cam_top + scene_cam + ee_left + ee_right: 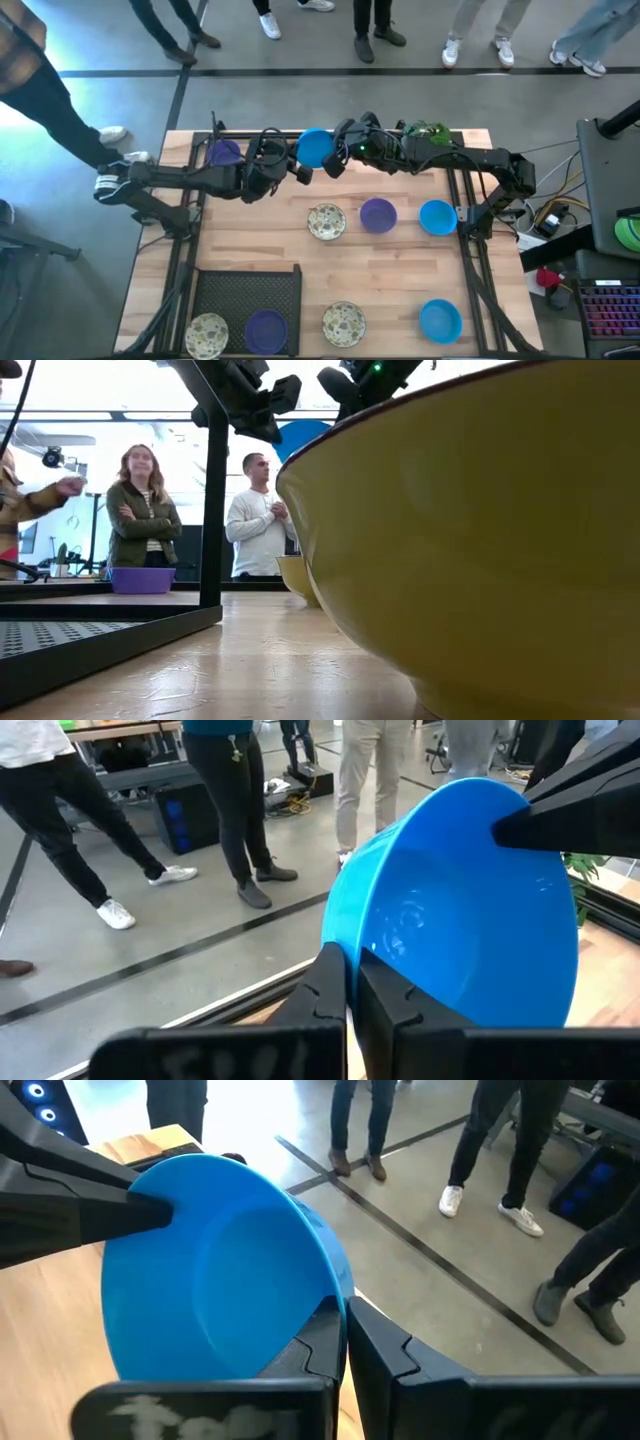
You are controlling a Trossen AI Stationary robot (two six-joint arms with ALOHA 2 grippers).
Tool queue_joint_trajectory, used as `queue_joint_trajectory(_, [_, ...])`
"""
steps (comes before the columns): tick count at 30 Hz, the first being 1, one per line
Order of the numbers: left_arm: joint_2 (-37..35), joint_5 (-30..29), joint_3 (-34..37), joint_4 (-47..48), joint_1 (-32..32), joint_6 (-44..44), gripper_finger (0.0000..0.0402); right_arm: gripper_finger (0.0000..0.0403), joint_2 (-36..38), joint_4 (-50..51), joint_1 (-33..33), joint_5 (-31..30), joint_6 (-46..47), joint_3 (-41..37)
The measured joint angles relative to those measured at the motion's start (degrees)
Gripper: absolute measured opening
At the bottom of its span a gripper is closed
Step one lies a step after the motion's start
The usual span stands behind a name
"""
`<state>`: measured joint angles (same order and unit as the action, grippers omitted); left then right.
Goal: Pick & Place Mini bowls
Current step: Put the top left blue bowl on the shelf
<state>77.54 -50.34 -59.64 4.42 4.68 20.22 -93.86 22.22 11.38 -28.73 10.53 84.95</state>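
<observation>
A bright blue mini bowl (316, 146) hangs in the air over the table's far edge, tipped on its side, with a gripper on each side. My left gripper (300, 172) reaches in from the left and my right gripper (334, 163) from the right; both are shut on the bowl's rim. The left wrist view shows the bowl's hollow (470, 910). In the right wrist view the hollow (210, 1270) faces the camera. The low view shows only a slice of the blue bowl (300, 435) between the two arms. My left gripper (350, 960) pinches the blue bowl's rim (340, 925) between its two fingers, one inside the hollow and one outside. The bowl is lifted clear and tilted on edge. My right gripper (343, 1308) pinches the opposite part of the rim (335, 1275), one finger inside and one outside. The bowl stands tilted on edge beyond the fingers, clear of the table.
On the table lie a purple bowl (225, 152) at far left, a cream bowl (326, 221), a purple bowl (378, 214) and a blue bowl (437, 216) mid-table. Near the front are a blue bowl (440, 320) and a cream bowl (343, 322). A black tray (245, 290) carries two more. A plant (425, 130) stands at the far edge; people stand beyond.
</observation>
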Motion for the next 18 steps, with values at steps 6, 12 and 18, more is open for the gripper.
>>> queue_joint_trajectory(6, [0.00, 0.59, 0.00, 0.78, 0.24, 1.03, 0.0001, 0.0029, 0.00, -0.04, -0.04, 0.76, 0.02, 0.00])
queue_joint_trajectory(12, [0.13, 3.78, 0.00, 1.08, 0.28, 1.98, 0.0001, 0.0088, 0.02, -0.76, -0.55, 1.85, -0.27, 0.02])
queue_joint_trajectory(18, [-0.28, 3.33, 0.00, 2.16, 0.40, 2.17, 0.0001, 0.0140, 0.07, -0.52, -1.80, 6.63, -1.98, 0.02])
